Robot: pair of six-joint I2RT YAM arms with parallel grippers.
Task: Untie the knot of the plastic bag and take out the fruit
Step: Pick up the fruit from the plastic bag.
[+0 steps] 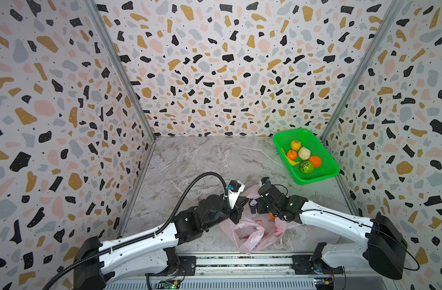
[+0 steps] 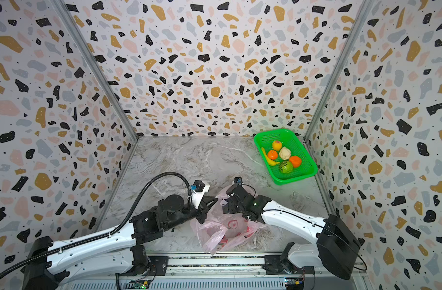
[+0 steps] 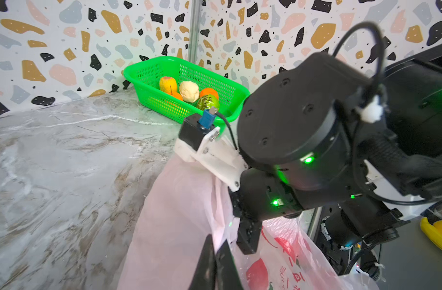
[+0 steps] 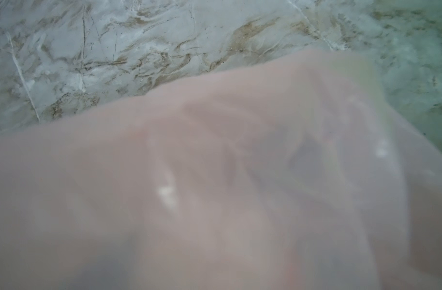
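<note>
Inside green basket (image 1: 326, 173) — six fruit (image 1: 304, 153); plastic bag (image 1: 250, 236) nearby.

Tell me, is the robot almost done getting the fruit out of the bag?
Nearly. Six fruits already lie in the green basket. The left gripper is shut on the pink plastic bag, holding it up, while the right gripper reaches into its mouth. Something orange shows under the right arm, probably one fruit left.

You cannot see the right gripper's jaws: the plastic bag (image 4: 240, 188) veils the right wrist view in a pink blur. In a top view, an orange fruit (image 1: 272, 215) peeks from under the right arm (image 1: 328, 218), mostly hidden.
</note>
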